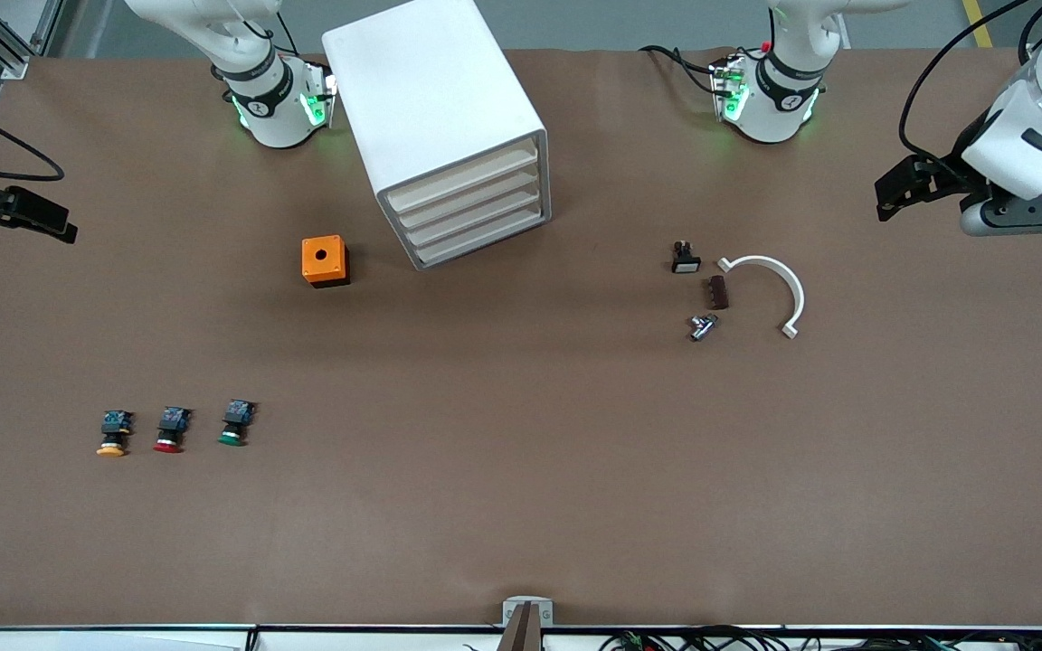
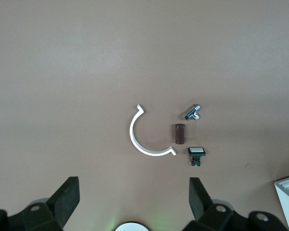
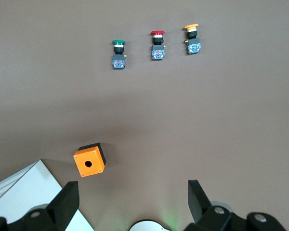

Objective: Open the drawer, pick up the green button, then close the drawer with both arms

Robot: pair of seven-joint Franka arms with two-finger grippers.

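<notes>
The white cabinet [image 1: 435, 108] stands between the arm bases; its four cream-fronted drawers [image 1: 476, 210] are all shut. The green-capped button [image 1: 235, 423] lies on the table near the front camera, toward the right arm's end, beside a red-capped one [image 1: 171, 430] and an orange-capped one [image 1: 112, 434]. It also shows in the right wrist view [image 3: 118, 54]. My right gripper [image 1: 55, 221] [image 3: 133, 192] hangs open and empty over the right arm's end of the table. My left gripper [image 1: 892, 194] [image 2: 133, 192] hangs open and empty over the left arm's end.
An orange box [image 1: 325, 260] with a hole on top sits beside the cabinet. Toward the left arm's end lie a white half-ring [image 1: 770, 285], a brown block [image 1: 718, 292], a metal fitting [image 1: 703, 326] and a small black switch [image 1: 686, 259].
</notes>
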